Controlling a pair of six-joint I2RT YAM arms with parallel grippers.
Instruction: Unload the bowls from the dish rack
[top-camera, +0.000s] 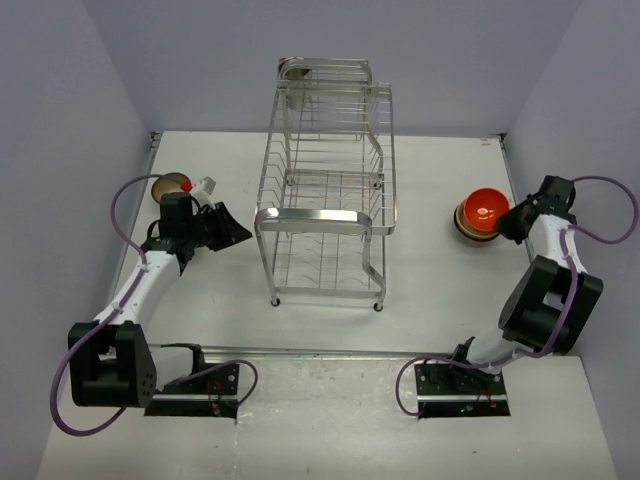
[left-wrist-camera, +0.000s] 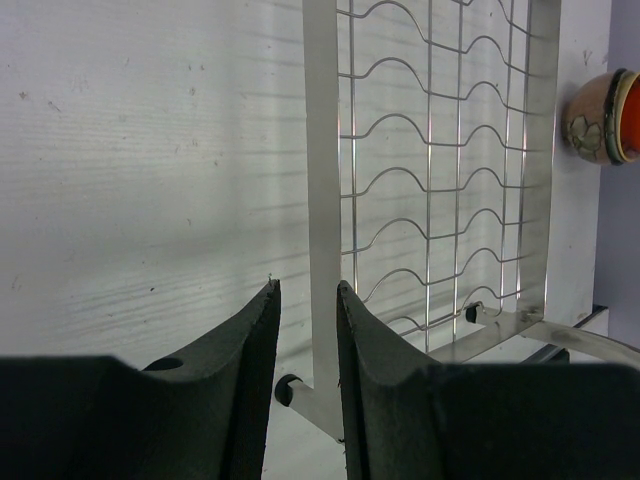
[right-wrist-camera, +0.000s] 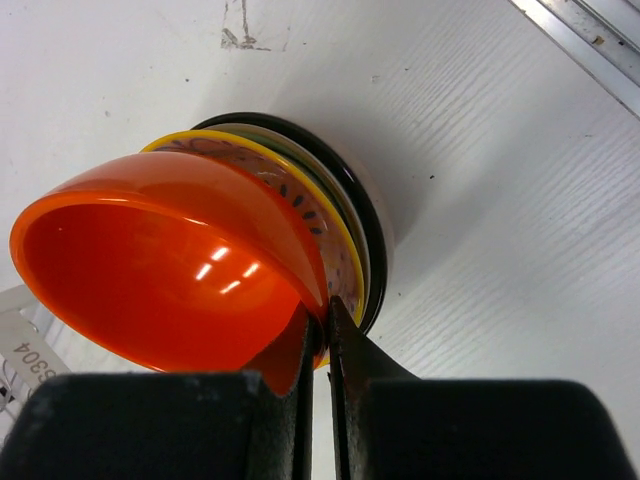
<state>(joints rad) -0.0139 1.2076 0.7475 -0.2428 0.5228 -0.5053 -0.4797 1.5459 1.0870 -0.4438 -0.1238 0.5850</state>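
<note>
Found chrome two-tier wire dish rack (top-camera: 325, 215) standing upright on its small feet at the centre of the white surface (top-camera: 440, 330).

Located three bowls stacked to the right of the rack, well apart from it and near the right edge of the surface. Recorded orange-red bowl (right-wrist-camera: 170, 270) uppermost, tilted steeply, its lower side resting in the pale bowl (right-wrist-camera: 310, 200) with yellow rim and dark dashes. Noted dark-rimmed bowl (right-wrist-camera: 368, 230) beneath both, sitting on the surface.

Found right hand (right-wrist-camera: 322, 318) pinched almost closed on the near rim of the orange-red bowl, with one finger inside the rim and one outside.

Found left hand (top-camera: 228, 228) just left of the rack's lower tier, apart from it. Recorded jaws parted by a narrow gap, gripping nothing; seen past the gap in the left wrist view, only the rack's flat upright (left-wrist-camera: 322, 180) and bare surface.

Located brown bowl (top-camera: 170, 185) at the far left of the surface, beyond the left arm (top-camera: 140, 285) and partly hidden by it. Noted white camera block on the left hand beside it and a small red item at its rim, too small to identify.
</note>
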